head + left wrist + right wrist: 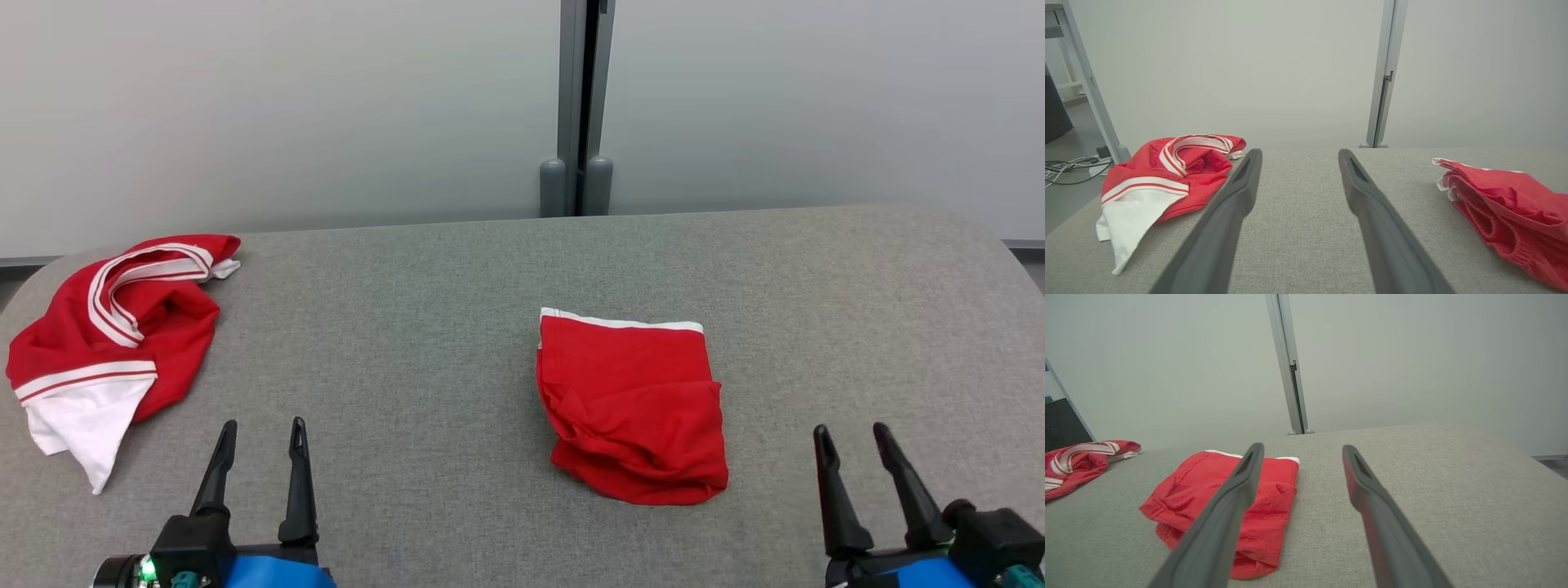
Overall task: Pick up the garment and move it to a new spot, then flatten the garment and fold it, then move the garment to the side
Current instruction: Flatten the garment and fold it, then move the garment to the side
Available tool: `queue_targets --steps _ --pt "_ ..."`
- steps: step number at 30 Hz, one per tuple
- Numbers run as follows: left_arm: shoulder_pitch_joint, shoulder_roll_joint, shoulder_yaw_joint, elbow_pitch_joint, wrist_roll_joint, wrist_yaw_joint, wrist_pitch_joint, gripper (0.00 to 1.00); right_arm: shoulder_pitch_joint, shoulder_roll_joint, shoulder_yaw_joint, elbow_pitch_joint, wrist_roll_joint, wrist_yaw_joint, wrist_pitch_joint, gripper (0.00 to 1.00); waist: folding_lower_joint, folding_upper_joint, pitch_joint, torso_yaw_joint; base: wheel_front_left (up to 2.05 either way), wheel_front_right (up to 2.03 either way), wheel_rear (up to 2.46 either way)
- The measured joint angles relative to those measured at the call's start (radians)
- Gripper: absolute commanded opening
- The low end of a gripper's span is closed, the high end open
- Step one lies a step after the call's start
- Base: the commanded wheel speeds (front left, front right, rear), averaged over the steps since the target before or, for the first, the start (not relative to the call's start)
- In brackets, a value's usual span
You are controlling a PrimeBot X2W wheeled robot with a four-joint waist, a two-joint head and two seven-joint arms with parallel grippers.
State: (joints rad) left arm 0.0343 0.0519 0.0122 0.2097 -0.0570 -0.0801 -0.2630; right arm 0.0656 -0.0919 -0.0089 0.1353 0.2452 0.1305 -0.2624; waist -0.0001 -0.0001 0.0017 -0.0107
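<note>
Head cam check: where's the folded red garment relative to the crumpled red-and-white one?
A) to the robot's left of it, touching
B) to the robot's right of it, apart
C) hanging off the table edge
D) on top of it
B: the folded red garment lies mid-table, with bare grey table between it and the crumpled red-and-white garment at the robot's left.

The folded red garment (pixel 630 392) (white trim along its far edge) lay as a rough rectangle near the middle of the grey table (pixel 408 351), its near end bunched. The crumpled red-and-white garment (pixel 122 327) lay heaped at the table's left end.
</note>
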Motion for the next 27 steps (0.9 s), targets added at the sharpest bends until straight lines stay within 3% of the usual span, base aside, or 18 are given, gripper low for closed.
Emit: queue_targets --steps 27 --pt "0.009 0.002 0.002 0.019 0.005 0.009 0.0 1.0 0.003 0.031 0.011 0.067 -0.035 0.0 0.0 1.0 0.0001 0.0002 0.001 0.017 0.0 0.0 0.0"
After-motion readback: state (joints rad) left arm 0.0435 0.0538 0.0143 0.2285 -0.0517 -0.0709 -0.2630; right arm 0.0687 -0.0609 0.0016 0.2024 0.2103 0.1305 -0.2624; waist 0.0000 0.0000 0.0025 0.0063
